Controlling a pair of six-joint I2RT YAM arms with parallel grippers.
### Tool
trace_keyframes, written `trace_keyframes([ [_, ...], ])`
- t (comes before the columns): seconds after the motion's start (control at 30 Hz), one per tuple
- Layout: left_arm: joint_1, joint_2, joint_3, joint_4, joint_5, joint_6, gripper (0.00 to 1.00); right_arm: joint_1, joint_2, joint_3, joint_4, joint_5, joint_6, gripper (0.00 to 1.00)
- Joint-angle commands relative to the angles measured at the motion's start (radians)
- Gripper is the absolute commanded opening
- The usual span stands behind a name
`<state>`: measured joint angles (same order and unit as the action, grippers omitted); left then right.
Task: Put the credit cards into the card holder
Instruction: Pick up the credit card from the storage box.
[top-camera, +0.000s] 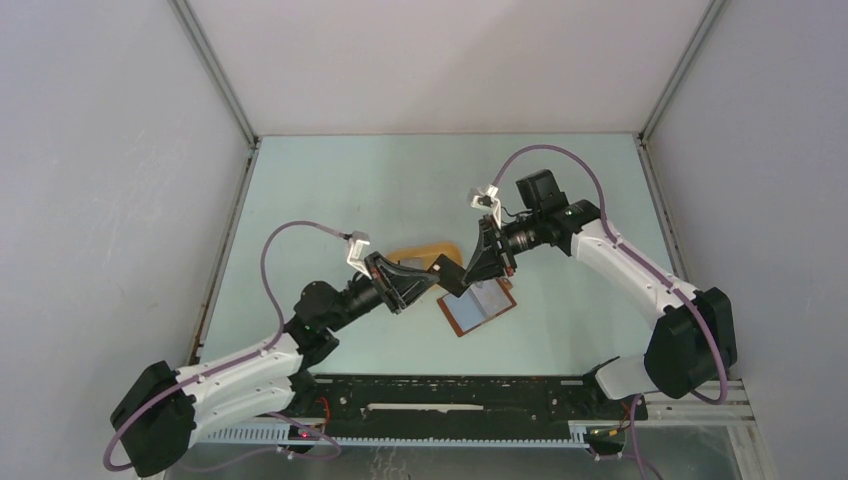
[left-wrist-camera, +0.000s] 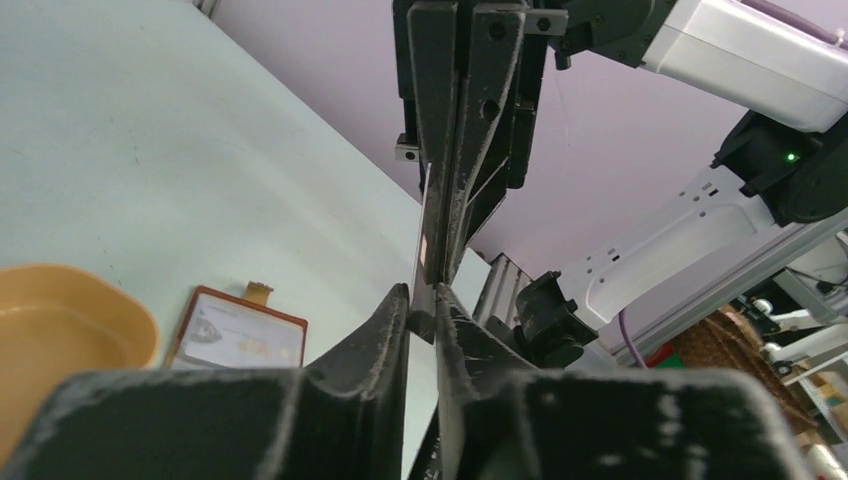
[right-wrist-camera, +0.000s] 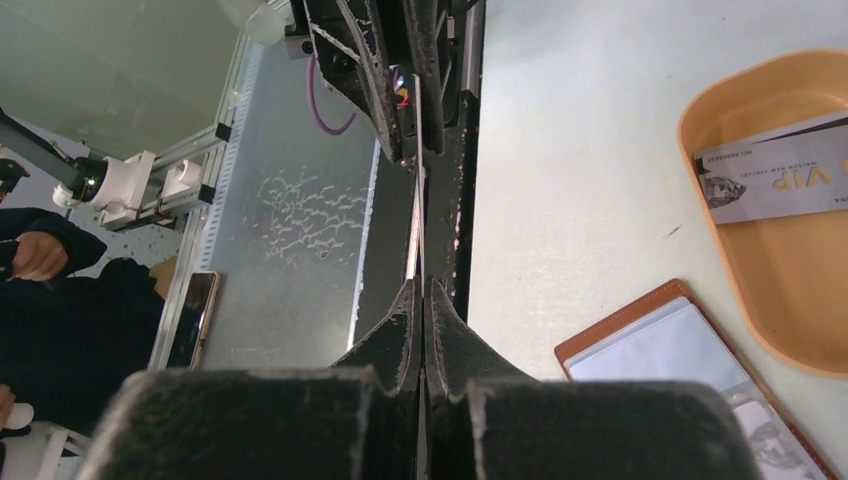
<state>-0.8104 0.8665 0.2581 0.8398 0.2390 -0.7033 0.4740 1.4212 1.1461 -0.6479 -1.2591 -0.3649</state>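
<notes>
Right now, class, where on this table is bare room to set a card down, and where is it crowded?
Free: tabletop between the tray and back wall, and right of the card holder. Crowded: centre, where left gripper and right gripper pinch one credit card.

The pale green flat tabletop (top-camera: 350, 190) carries two things — an open reddish-brown leather card holder (top-camera: 482, 306) and, near it, an orange-yellow oval tray (top-camera: 420, 256).

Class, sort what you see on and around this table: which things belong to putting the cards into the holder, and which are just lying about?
Belongs to the job:
- held card, pinched between left gripper and right gripper
- VIP card, yet to go in
- open card holder

Just lying about:
- orange tray, only a container
- dark phone-like slab beside the table
</notes>
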Motion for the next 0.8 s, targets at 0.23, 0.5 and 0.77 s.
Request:
trace_keyframes([
  [0.23,0.009,-0.175,-0.010,-0.308,-0.142,0.039,0.47,-0.028,-0.015,-0.008,-0.138,0.162,-0.063,0.00],
  [0.5,-0.014,-0.149,-0.095,-0.294,-0.166,-0.094,0.49,-0.099,0.052,-0.115,-0.211,0.388,-0.078,0.00],
  [0.77,-0.140,0.160,-0.030,-0.145,-0.312,-0.104,0.42,-0.214,0.239,-0.085,-0.255,0.390,-0.066,0.00],
])
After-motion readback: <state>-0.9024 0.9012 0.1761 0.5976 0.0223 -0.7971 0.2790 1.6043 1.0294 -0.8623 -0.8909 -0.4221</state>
